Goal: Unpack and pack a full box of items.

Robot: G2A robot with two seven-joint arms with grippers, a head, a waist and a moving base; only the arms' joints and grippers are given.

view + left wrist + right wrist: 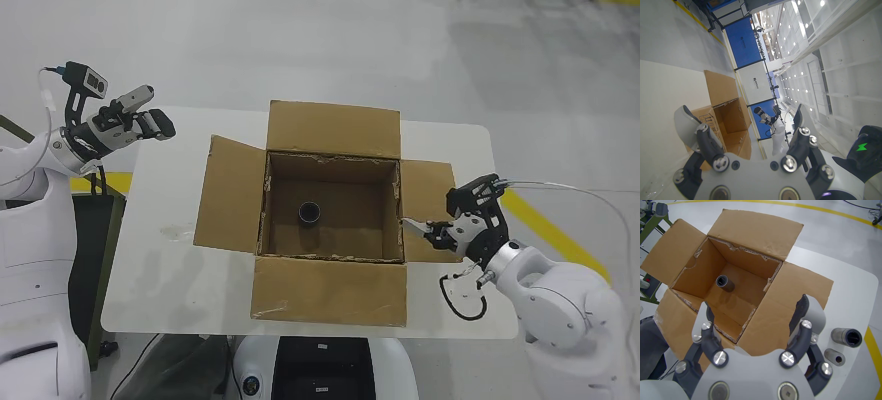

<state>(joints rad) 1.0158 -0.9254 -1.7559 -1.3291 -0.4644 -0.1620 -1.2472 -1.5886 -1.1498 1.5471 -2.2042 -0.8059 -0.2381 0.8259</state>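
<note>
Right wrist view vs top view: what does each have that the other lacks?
Right wrist view: a big cylinder and a small cylinder, both metal, lying on the table beside the box. Top view: the left tool seen plainly, open, past the table's far left corner, plus most of the table's outline. Both: the open box, a dark tube standing on its floor, and the open right tool at the box's right side.
</note>
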